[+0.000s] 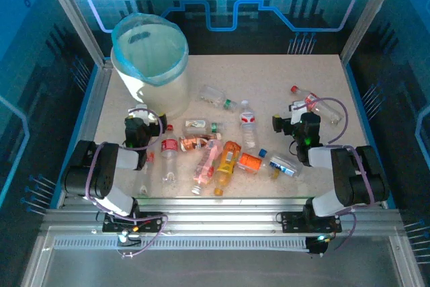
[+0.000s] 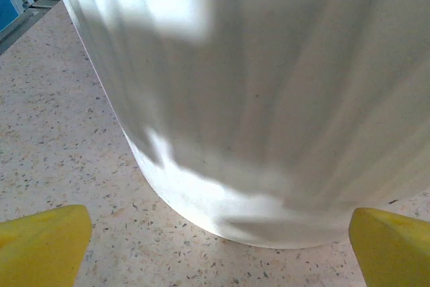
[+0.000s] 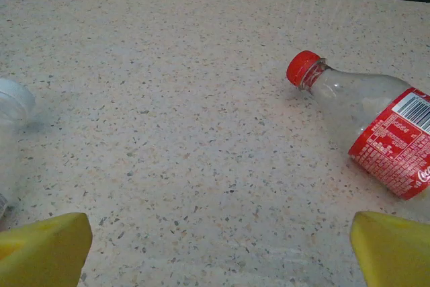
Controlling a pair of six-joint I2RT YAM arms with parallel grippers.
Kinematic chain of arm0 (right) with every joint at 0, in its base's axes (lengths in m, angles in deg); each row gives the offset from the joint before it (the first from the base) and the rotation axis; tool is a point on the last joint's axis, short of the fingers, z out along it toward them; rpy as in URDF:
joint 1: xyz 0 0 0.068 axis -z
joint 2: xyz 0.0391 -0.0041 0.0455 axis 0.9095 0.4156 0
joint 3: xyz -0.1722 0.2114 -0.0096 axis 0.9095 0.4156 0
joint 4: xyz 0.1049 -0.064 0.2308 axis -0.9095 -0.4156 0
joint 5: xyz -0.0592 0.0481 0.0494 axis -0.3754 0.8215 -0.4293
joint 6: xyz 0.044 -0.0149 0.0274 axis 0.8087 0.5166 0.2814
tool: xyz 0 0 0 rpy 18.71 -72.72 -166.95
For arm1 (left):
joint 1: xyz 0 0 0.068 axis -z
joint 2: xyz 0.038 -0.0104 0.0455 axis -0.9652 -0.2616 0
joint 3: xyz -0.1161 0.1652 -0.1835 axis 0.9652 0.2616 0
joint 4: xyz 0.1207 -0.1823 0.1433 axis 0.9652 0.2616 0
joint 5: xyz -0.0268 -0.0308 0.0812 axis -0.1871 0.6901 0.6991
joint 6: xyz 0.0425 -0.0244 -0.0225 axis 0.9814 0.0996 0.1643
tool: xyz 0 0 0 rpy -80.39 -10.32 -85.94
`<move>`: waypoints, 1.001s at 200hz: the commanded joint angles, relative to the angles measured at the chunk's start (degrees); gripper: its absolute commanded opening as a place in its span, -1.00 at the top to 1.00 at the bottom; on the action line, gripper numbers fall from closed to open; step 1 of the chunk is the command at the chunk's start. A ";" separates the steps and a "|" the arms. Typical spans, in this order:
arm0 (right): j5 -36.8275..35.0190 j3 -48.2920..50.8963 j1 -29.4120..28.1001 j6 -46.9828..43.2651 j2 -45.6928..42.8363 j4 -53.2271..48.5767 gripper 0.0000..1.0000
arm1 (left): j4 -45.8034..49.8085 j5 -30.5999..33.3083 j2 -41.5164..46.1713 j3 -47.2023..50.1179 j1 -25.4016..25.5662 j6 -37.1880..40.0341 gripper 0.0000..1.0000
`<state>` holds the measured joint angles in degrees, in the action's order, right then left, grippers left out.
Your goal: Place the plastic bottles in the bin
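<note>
Scene: two arms work a speckled table (image 1: 316, 72) strewn with plastic bottles (image 1: 215, 156), all lying on their sides.
Bin: the white bin (image 1: 158, 95), lined with a pale blue bag, stands at the table's far left corner, close to many of the bottles.
Bottles: most are bunched mid-table between the arms, and one lies apart toward the far right.
Left gripper: the left gripper (image 1: 151, 116) is low at the foot of the bin, its jaws spread wide and empty.
Right gripper: the right gripper (image 1: 298, 109) hovers over bare table, released and carrying nothing. A red-capped bottle (image 3: 376, 122) lies just ahead to its right.
Step in hand: apparently choosing a bottle to pick, with neither arm having one yet.
Next move: the right arm likely needs to swing right, straddle the red-capped bottle's body, close on it and carry it across to the bin. The left arm must turn back from the bin toward the pile.
</note>
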<state>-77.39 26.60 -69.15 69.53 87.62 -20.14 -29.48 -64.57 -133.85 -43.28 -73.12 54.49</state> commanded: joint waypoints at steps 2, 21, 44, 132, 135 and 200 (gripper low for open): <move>0.55 -1.15 0.22 -0.30 0.60 0.20 -1.00 | -0.32 -1.24 0.79 -1.15 -0.05 0.75 -0.98; 0.53 -1.13 0.27 -0.31 0.60 0.16 -1.00 | -0.27 -1.24 0.75 -1.15 -0.05 0.75 -0.98; 0.54 -1.14 0.26 -0.26 0.60 0.13 -1.00 | -0.27 -1.31 0.78 -1.15 -0.05 0.75 -0.98; 1.10 -1.23 0.50 -0.15 0.60 0.13 -1.00 | -0.24 -1.33 0.78 -1.15 -0.05 0.76 -0.98; 1.06 -1.18 0.52 -0.15 0.62 0.13 -1.00 | -0.23 -1.33 0.79 -1.21 -0.05 0.75 -0.98; 1.10 -1.16 0.60 -0.16 0.55 0.13 -1.00 | -0.46 -1.02 0.75 -1.02 -0.05 0.66 -0.98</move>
<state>-77.17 26.60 -69.15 69.53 87.62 -20.14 -29.48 -64.77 -133.85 -43.28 -73.12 54.49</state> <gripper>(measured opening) 0.999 0.990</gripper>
